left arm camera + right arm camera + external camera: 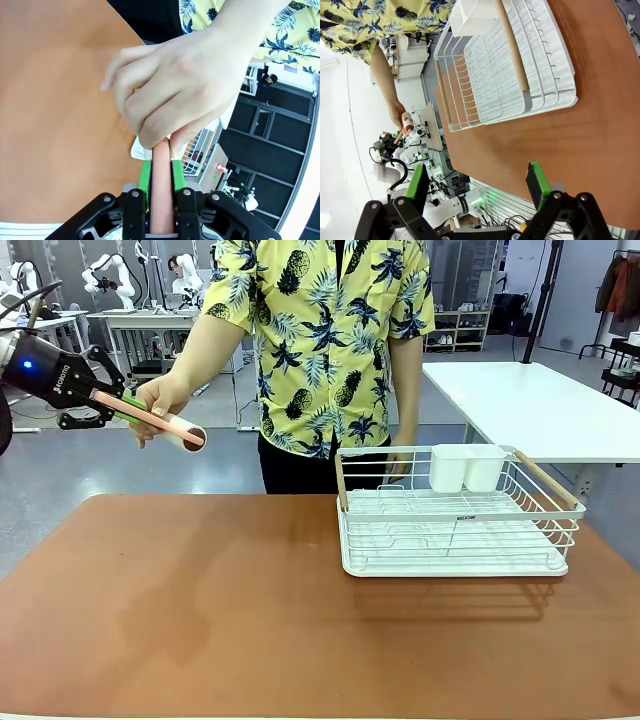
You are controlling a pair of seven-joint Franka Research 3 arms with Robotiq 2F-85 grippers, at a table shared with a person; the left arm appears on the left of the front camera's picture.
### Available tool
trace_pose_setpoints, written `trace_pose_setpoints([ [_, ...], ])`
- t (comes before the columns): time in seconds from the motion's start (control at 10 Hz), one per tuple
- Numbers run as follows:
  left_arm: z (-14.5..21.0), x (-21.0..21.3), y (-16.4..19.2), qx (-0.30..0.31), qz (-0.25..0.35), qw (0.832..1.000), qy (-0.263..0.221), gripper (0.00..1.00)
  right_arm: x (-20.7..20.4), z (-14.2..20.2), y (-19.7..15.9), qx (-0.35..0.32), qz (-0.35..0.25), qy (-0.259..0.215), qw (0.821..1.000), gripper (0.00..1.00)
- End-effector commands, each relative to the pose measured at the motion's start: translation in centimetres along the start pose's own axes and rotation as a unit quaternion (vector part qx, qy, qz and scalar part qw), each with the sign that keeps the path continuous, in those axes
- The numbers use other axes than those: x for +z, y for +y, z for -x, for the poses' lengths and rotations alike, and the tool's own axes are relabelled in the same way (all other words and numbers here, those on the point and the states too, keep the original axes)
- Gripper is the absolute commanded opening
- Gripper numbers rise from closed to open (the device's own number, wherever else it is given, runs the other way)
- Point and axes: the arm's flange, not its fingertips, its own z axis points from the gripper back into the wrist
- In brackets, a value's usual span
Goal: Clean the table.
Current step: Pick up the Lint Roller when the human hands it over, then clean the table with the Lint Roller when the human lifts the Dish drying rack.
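Judged as the handover step. Found the left pincer point(125, 405) clamped shut on a pink cylindrical tool point(165, 424), with the person's hand point(158, 398) gripping the same tool farther along, raised in the air at far left. Called next for release by the hand, then lowering of the tool to the worktop point(200, 620) spread across the foreground. Noted the tool as smooth and round-ended. Noted the worktop as reddish-brown, leather-like, round-cornered, carrying a white wire dish rack point(455, 535) at right. Found the right pincer point(475, 175) gaping open above the worktop, empty.

Bright, even overhead light; soft shadow beneath the rack point(455, 530) on the table point(200, 620); wrist views fisheye-bent.
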Motion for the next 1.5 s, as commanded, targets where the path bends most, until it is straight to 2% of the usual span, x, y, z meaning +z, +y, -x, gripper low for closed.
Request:
trace_pose_setpoints([
  [0.0,-0.30,0.15,0.14,-0.006,0.022,1.000,-0.016,0.01,0.18,0.12,0.31,0.002,-0.002,-0.002,1.000,1.00],
  [0.1,0.00,0.00,0.00,0.000,0.000,1.000,0.000,0.01,0.18,0.12,0.31,0.002,-0.002,-0.002,1.000,1.00],
  [1.4,0.00,0.00,0.00,0.000,0.000,1.000,0.000,0.01,0.18,0.12,0.31,0.002,-0.002,-0.002,1.000,1.00],
])
